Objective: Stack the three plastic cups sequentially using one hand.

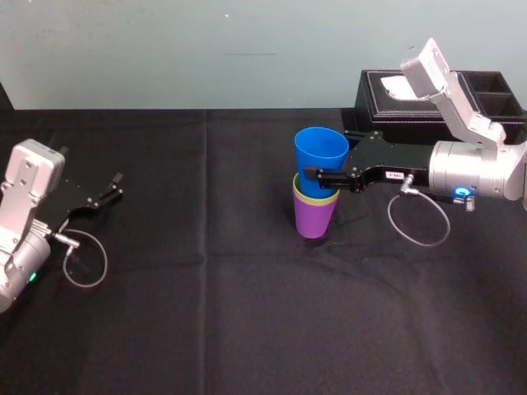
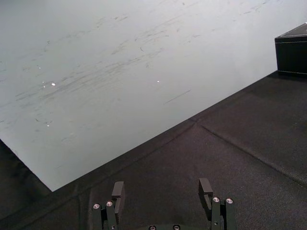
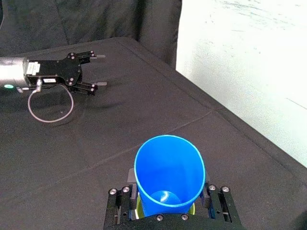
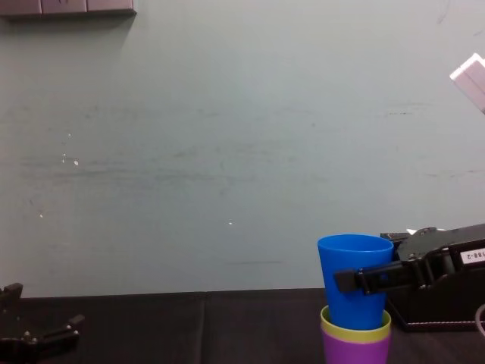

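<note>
Blue cup (image 1: 319, 152) clamped mid-wall by right gripper (image 1: 315, 179), part-nested in yellow-green cup (image 1: 317, 198) within purple cup (image 1: 314, 219). Judged light, slick, thin-walled: gentle squeeze advised. Left gripper (image 1: 115, 186) parked, fingers apart.

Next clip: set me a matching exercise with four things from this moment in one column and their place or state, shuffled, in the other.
Column A
1. blue cup
2. purple cup
3. yellow-green cup
4. left gripper

Column B
a. open, holding nothing, far from the cups
b. bottom of the stack
c. top of the stack, held by the right gripper
d. middle of the stack

Pairs: 1-c, 2-b, 3-d, 4-a
</note>
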